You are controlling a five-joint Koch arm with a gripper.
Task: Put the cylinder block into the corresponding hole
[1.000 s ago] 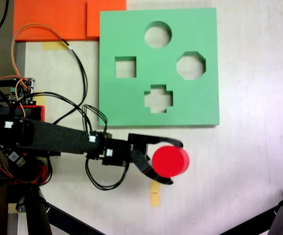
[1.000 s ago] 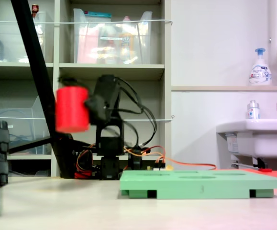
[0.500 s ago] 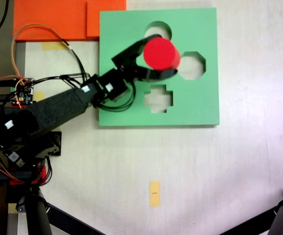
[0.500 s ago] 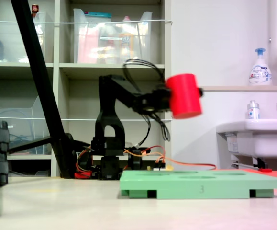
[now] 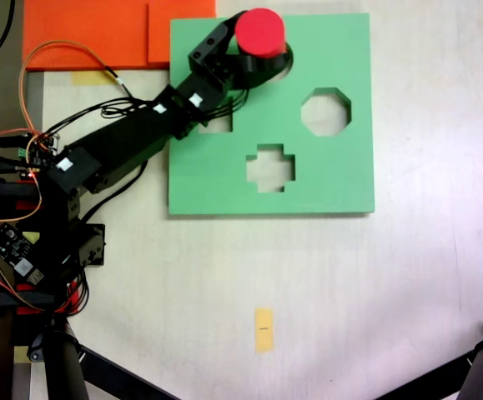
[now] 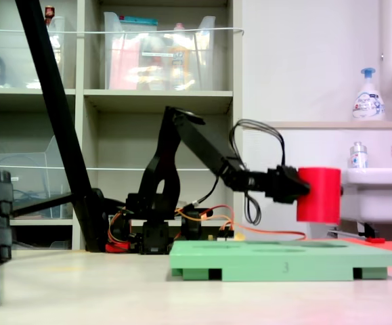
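Cylinder block (image 5: pixel 260 32) above the board's (image 5: pixel 324 179) circular cutout (image 5: pixel 284 62), airborne.

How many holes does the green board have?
4. In the first exterior view: a round one mostly hidden under the red cylinder, a square one partly behind the arm, an octagon, and a cross.

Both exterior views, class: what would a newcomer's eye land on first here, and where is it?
The bright red cylinder block, held by the black gripper over the top edge of the green foam board near its round hole. In the second exterior view the block hangs upright just above the board, not yet touching it.
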